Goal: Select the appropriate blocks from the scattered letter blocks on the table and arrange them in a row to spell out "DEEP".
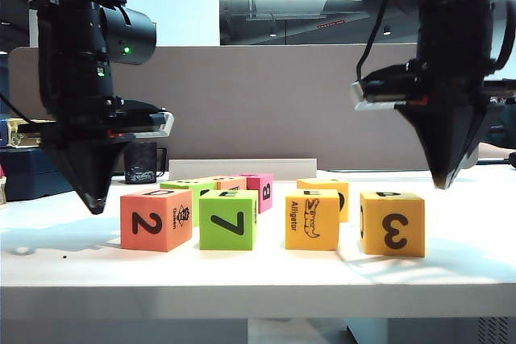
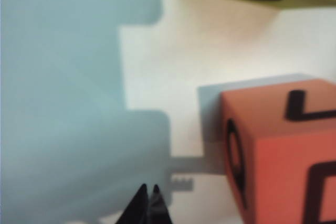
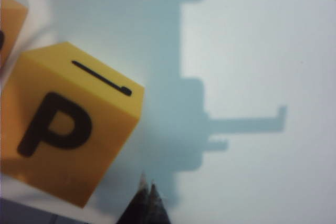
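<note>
Matte soft-edged salmon cube [image 2: 278, 150] beside left gripper [image 2: 148, 190], fingers pressed together; right gripper [image 3: 148, 188] fingers pressed together beside orange P cube [image 3: 63, 140], upright.

Two black arms, tapered black left hand [image 1: 95, 203], right hand [image 1: 441, 183], green indicator light

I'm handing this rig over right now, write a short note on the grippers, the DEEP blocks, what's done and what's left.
Left gripper: shut, empty, above the table just left of the salmon 2 block.
Right gripper: shut, empty, right of the orange 3 block.
Front row, left to right: salmon 2 block, green 7 block, alligator block, orange 3 block. Top letters are hard to read in the exterior view; the wrist view shows a P on the 3 block.
Done: four blocks lined up.
Left: confirm spelling, perhaps close the gaps.
</note>
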